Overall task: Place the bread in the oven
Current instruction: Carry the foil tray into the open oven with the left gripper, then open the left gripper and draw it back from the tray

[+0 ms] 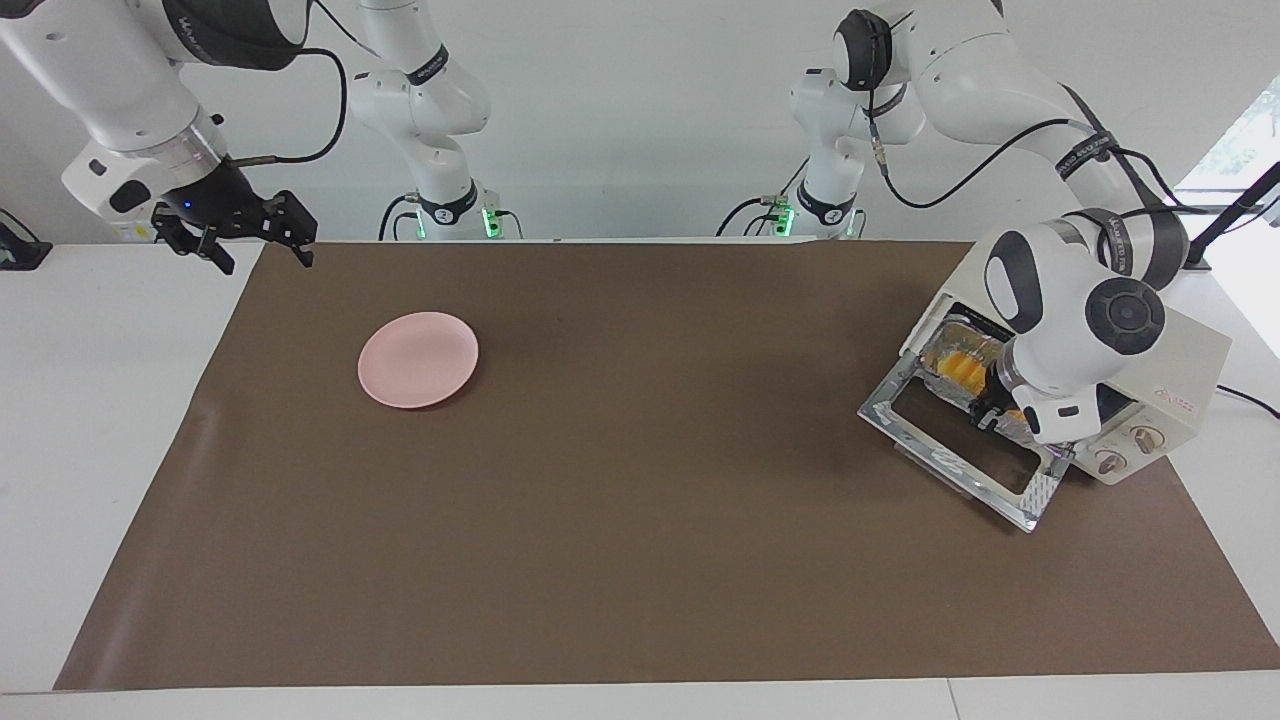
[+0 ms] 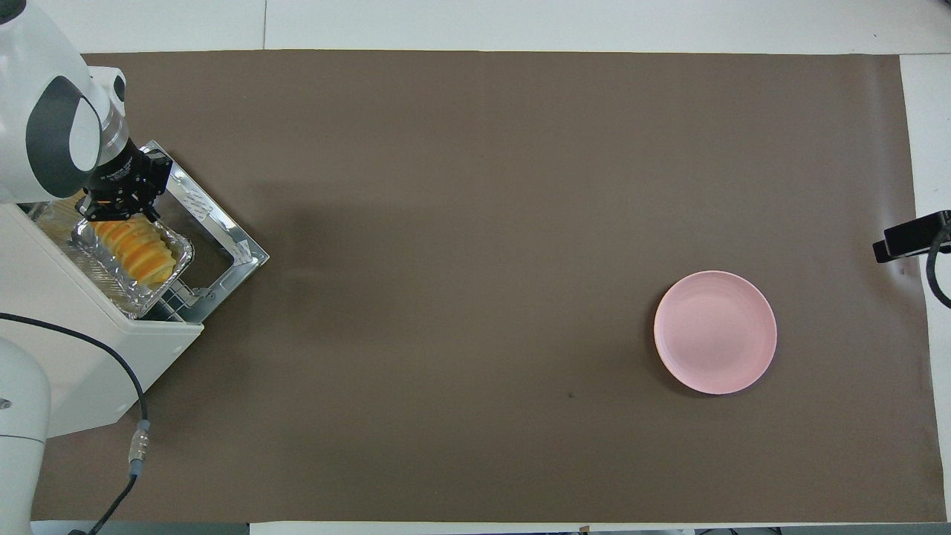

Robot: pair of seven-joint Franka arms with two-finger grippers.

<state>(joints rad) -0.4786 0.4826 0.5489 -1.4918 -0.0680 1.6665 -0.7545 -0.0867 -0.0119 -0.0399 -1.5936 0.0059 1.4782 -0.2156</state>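
Note:
The yellow-orange bread (image 1: 956,367) (image 2: 138,250) lies in a crinkled foil tray (image 1: 941,345) (image 2: 180,256). The tray sits partly inside the cream-white oven (image 1: 1185,365) (image 2: 82,349), on its rack. The oven's glass door (image 1: 950,455) (image 2: 223,234) hangs open, flat over the mat. My left gripper (image 1: 990,415) (image 2: 119,210) is at the oven's mouth above the door, shut on the tray's rim at the end farther from the robots. My right gripper (image 1: 240,237) is open and empty, held above the middle of the mat's edge at the right arm's end, where it waits.
A round pink plate (image 1: 418,359) (image 2: 715,331) lies on the brown mat toward the right arm's end. The oven's two knobs (image 1: 1128,448) face the table's middle. A cable runs from the oven off the table's edge.

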